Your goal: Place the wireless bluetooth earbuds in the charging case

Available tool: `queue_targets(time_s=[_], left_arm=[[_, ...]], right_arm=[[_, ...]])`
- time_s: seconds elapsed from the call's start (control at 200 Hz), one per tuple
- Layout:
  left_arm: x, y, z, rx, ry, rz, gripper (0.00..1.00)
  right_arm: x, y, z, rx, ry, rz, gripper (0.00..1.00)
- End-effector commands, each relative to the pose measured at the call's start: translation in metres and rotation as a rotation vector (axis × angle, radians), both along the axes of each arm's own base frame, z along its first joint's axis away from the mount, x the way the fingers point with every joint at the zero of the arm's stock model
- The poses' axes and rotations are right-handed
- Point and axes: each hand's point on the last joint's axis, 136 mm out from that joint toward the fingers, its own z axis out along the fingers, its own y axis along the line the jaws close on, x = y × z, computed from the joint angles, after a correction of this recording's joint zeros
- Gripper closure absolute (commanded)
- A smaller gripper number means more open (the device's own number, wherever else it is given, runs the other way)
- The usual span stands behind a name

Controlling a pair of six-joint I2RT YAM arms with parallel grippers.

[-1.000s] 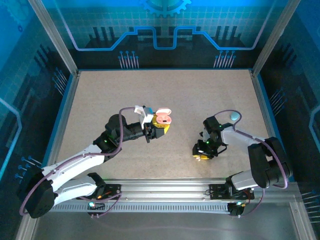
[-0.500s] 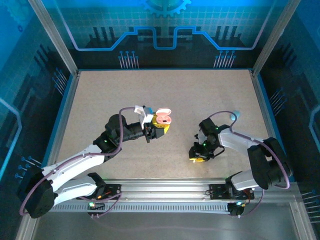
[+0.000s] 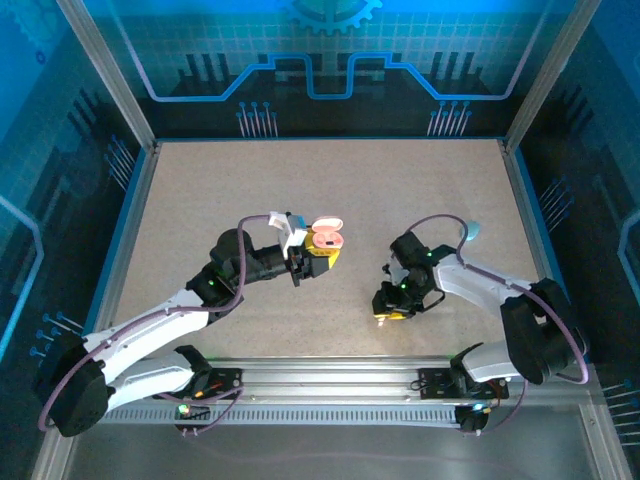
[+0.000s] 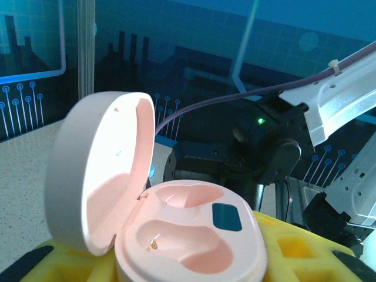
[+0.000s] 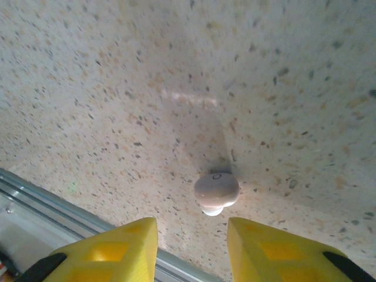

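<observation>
**Right arm drew in over a loose earbud while the left held the case open**

Since a second before, the right arm had swung slightly leftward, carrying the right gripper (image 3: 392,310) with it. The left arm had not moved. The right gripper's blocky yellow fingers (image 5: 111,252) stood apart with nothing between them, above the speckled, stone-like tabletop (image 5: 117,88). Just ahead of that gap lay one earbud (image 5: 217,191), a smooth, whitish-pink pebble shape with a small stub beneath, resting on the tabletop close to the metal rail. The left gripper (image 3: 320,255) was closed around the charging case (image 4: 194,235), a glossy, rounded pink shell. Its lid stood hinged open, showing two bare moulded hollows and a small dark teal patch.
</observation>
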Motion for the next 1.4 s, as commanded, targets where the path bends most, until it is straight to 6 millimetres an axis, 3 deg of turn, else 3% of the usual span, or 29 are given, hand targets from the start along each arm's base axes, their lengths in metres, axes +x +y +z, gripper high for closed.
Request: queue_targets(time_s=[0.0, 0.09, 0.21, 0.375, 0.72, 1.396], left_arm=[[-0.005, 0.004, 0.011, -0.035, -0.027, 0.005, 0.64], [-0.005, 0.005, 0.011, -0.035, -0.03, 0.014, 0.64], [-0.005, 0.006, 0.01, -0.031, -0.035, 0.02, 0.64], [-0.005, 0.006, 0.01, -0.031, -0.036, 0.02, 0.64], [-0.006, 0.007, 0.011, -0.031, -0.036, 0.021, 0.64], [-0.006, 0.009, 0.009, -0.027, -0.033, 0.027, 0.63]], right_arm=[[0.005, -0.011, 0.006, -0.107, -0.03, 0.005, 0.63], [0.007, -0.02, 0.0, -0.18, -0.003, -0.027, 0.62], [0.008, -0.007, -0.003, -0.152, -0.011, 0.0, 0.58], [0.005, -0.009, -0.012, -0.202, 0.028, -0.001, 0.57], [-0.001, 0.005, -0.022, -0.143, 0.093, -0.035, 0.59], [0.005, 0.019, -0.023, -0.136, 0.076, 0.015, 0.61]])
